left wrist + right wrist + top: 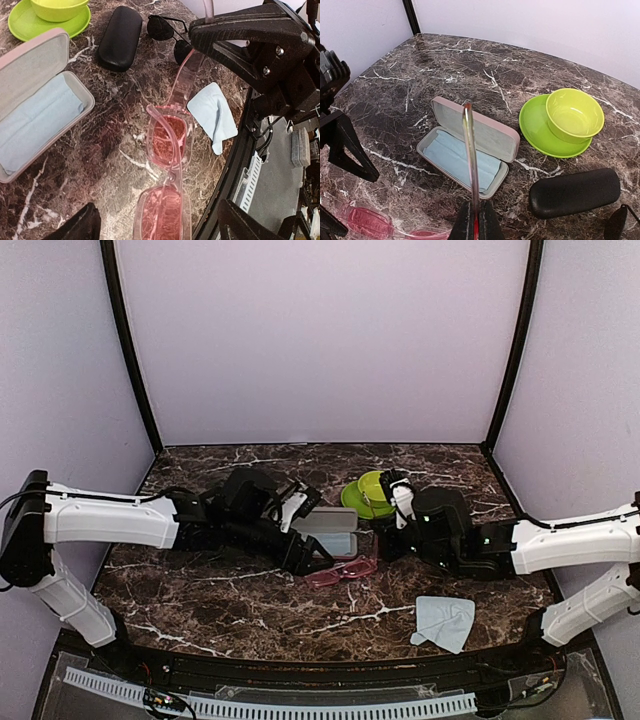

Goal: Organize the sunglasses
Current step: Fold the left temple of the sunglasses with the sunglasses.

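left gripper [315,558]: jaws wide apart, holding nothing; they straddle the red-pink sunglasses, and its own camera cuts both fingers off at the bottom edge
pink case [330,533]: open on the table [200,590] with the lid tilted back and a pale blue cloth inside; from above, the left arm covers its left end
red-pink sunglasses [342,572]: held in the air by the right gripper just in front of the pink case, not in it; one temple runs up into the right gripper's fingers [240,30] and out of that view, so its end is unseen; the lower lens is cut off at the frame edge
green plate [350,498]: behind the case, with the green bowl [372,485] on it; from above, the right wrist hides their right side
right gripper [475,225]: pressed together on a thin pinkish bar that rises in front of its camera; the bar is a temple of the red-pink sunglasses seen edge-on, but where it joins the frame is hidden under the fingers
black case [575,192]: closed, lying near the plate; hidden under the right arm from above
black sunglasses [162,29]: just beside the black case, on the marble; only one lens edge shows in the right wrist view, and none of them from above
cloth [445,622]: pale blue, crumpled, near the front right edge, apart from everything else
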Action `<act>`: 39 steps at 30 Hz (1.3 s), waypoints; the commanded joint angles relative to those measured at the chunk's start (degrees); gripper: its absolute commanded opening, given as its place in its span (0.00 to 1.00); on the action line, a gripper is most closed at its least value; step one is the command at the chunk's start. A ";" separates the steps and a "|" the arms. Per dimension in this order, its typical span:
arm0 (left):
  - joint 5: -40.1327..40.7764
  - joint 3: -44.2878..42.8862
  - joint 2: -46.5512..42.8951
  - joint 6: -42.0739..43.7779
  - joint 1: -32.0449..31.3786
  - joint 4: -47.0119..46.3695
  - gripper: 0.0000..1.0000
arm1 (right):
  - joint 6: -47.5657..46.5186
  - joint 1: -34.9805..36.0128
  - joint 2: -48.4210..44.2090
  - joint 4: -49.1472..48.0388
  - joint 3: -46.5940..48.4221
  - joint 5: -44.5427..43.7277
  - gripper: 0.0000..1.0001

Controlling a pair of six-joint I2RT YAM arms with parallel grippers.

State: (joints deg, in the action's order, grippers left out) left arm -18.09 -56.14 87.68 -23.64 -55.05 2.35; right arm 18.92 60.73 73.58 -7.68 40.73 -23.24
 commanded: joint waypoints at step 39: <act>-5.55 4.59 0.60 4.13 -1.42 -4.11 0.70 | 0.22 0.71 -1.42 -1.73 1.03 0.02 0.00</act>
State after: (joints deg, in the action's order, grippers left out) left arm -23.33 -50.41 87.77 -20.36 -56.14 -3.01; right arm 18.33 60.84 72.38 -7.57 40.73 -22.96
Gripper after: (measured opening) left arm 0.723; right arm 0.021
